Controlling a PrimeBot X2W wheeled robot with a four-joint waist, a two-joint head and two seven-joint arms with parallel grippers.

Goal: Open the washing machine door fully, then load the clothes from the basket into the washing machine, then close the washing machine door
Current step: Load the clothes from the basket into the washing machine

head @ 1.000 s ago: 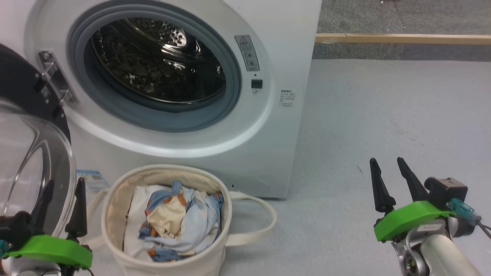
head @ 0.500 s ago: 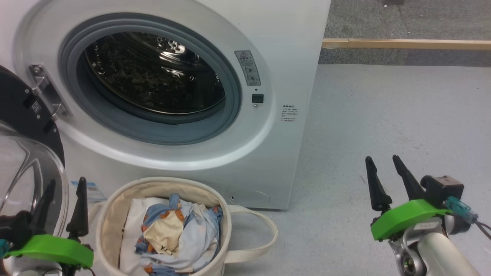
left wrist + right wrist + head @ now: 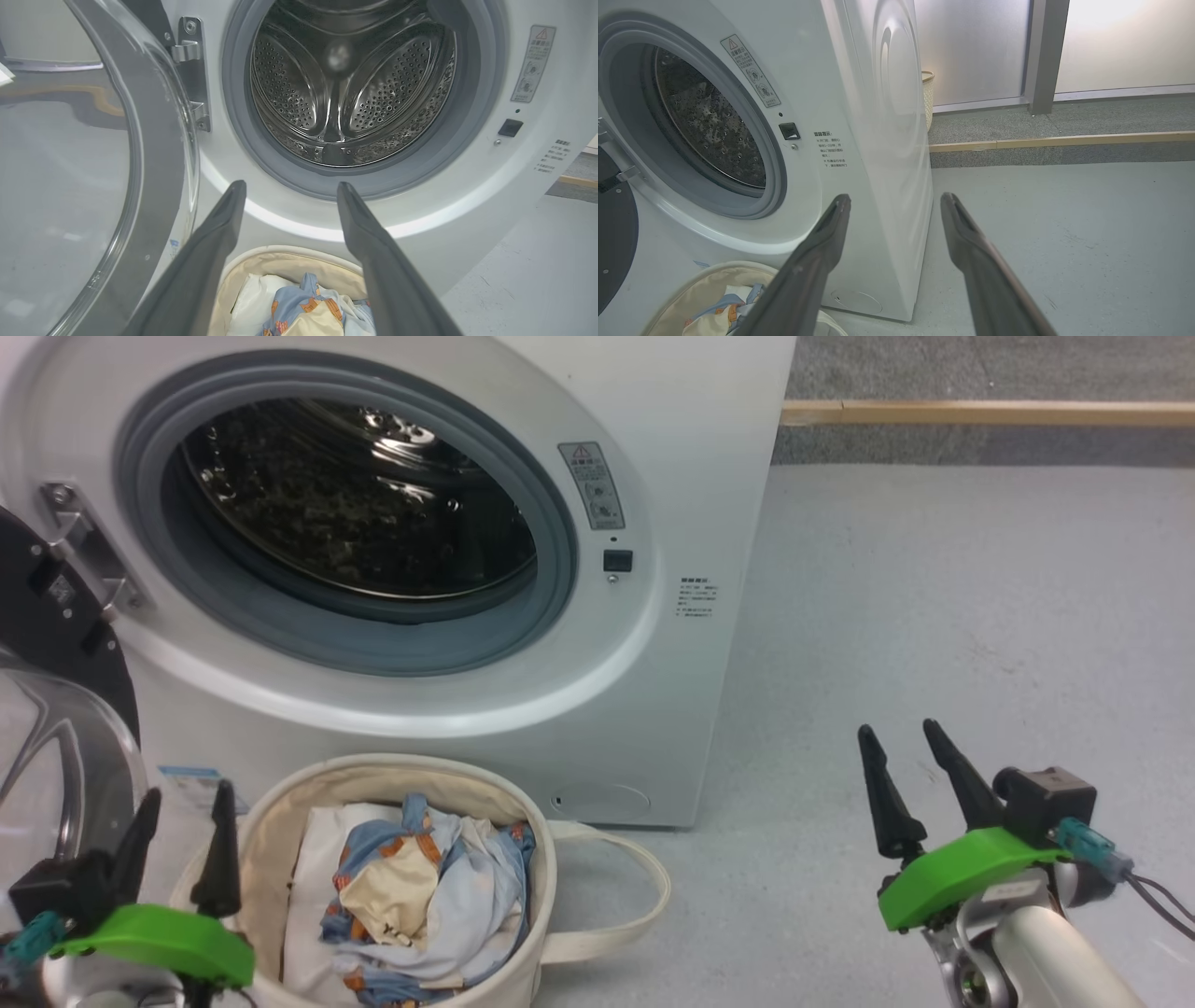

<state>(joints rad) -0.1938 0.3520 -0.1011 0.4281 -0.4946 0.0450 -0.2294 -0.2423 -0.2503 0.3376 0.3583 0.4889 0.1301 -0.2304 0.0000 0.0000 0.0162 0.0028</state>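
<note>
The small soft garments of light blue cloth with orange prints, and a cream piece crumpled on top (image 3: 420, 896), lie heaped in the round cream canvas basket (image 3: 540, 859). The basket stands on the floor right in front of the white front-loading washing machine (image 3: 653, 709), below its open mouth. They look light, limp and tangled, so a lifted piece will probably drape and may drag a neighbour along. The best hold seems to be a bunched fold high on the heap, clear of the plain white padding (image 3: 313, 859) lining the basket's left side. The canvas wall is soft and may tip or lift if cloth snags. The round door with its glossy black rim and clear domed glass (image 3: 159, 140) hangs swung out on its metal hinge at the machine's left, leaving the perforated steel drum (image 3: 336, 84) bare. The left gripper (image 3: 187, 791) hovers just beside the basket's left rim, fingers spread and empty; the right gripper (image 3: 898, 728), likewise spread and empty, hangs well apart over the pale grey floor (image 3: 934, 616). That floor looks flat and matte, ending at a wooden strip (image 3: 980, 413), with frosted panels (image 3: 971, 46) behind.
</note>
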